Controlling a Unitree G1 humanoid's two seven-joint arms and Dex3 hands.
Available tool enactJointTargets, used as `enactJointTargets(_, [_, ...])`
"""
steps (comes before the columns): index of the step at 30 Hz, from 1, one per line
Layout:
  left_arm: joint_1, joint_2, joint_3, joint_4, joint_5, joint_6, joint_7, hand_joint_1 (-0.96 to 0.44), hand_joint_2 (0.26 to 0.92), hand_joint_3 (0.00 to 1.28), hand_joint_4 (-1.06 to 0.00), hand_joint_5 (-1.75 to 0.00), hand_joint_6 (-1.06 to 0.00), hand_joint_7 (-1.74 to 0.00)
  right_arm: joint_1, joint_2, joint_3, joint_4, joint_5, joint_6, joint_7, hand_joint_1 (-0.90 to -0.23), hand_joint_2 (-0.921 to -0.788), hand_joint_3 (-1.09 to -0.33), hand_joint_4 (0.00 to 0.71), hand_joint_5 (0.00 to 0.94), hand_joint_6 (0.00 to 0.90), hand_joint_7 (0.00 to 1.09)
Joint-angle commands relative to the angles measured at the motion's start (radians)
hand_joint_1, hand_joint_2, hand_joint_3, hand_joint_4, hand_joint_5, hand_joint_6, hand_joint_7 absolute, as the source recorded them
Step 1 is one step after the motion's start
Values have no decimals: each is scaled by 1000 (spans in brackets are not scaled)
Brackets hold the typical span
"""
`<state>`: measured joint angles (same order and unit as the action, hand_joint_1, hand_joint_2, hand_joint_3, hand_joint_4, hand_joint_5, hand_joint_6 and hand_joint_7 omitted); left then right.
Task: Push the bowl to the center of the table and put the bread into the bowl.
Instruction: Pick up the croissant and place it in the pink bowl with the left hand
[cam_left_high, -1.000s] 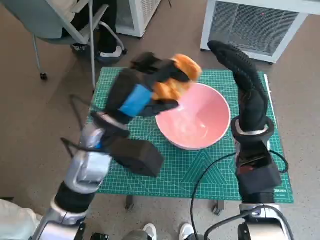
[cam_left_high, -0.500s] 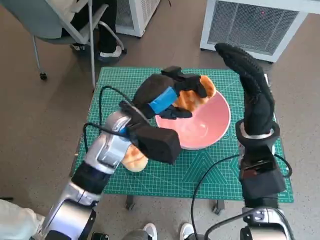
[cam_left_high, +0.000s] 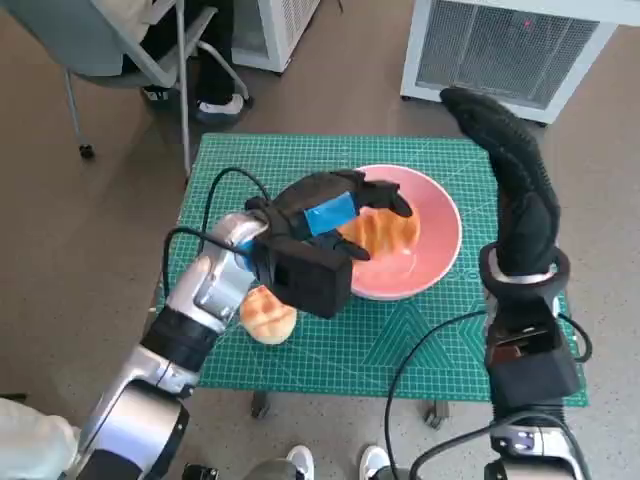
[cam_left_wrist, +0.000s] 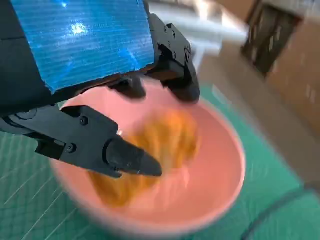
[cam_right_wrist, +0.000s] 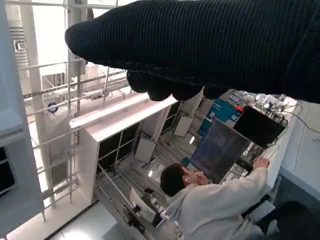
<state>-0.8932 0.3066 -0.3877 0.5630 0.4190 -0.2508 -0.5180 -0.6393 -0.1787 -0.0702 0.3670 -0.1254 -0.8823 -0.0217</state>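
Desk (cam_left_high: 440, 330), green mat on top: carries all task items.

Bowl (cam_left_high: 435, 245), pink: sits roughly mid-desk, slightly toward the right hand's side. Push step judged done or near enough.

Left hand (cam_left_high: 335, 210): hovers over the bowl's near rim, fingers apart. Wrist view shows a gap between the fingers and the bread below them; nothing gripped, as far as I can tell.

Right hand (cam_left_high: 505, 150): raised past the bowl's far side, fingers stretched flat, holding nothing, touching nothing.

Bread (cam_left_high: 385, 232): lies inside the bowl, directly under the left hand's fingers; blurred in the wrist view. Placement judged done for this piece.

Second bread roll (cam_left_high: 266, 313): on the mat beneath the left forearm, outside the bowl. If it counts, it is left to do.
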Motion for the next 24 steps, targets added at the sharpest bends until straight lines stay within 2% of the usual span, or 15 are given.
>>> enactJointTargets(1, [-8,28,16,-27,-13,-43,-5,-262,921,54,-33,-6,-211,-29,26,-4,-1,1,-18,10,-11,-589,-921,-738,275,0,-1,667])
enactJointTargets(10, [61,89,94,-97,-89,-172,10,-283,920,37,-35,-11,-211,-17,30,-2,2,0,-19,10,-15,-594,-921,-738,274,0,-1,667])
enactJointTargets(16, [125,165,170,-181,-176,-271,-10,-263,917,22,-118,-39,-269,-42,35,-2,5,-4,-14,12,-13,-579,-921,-741,273,0,-1,667])
enactJointTargets(24, [224,288,266,-267,-293,-381,-60,-227,896,3,-281,-100,-409,-124,44,0,8,-14,-8,12,-11,-566,-921,-745,273,0,-1,666])
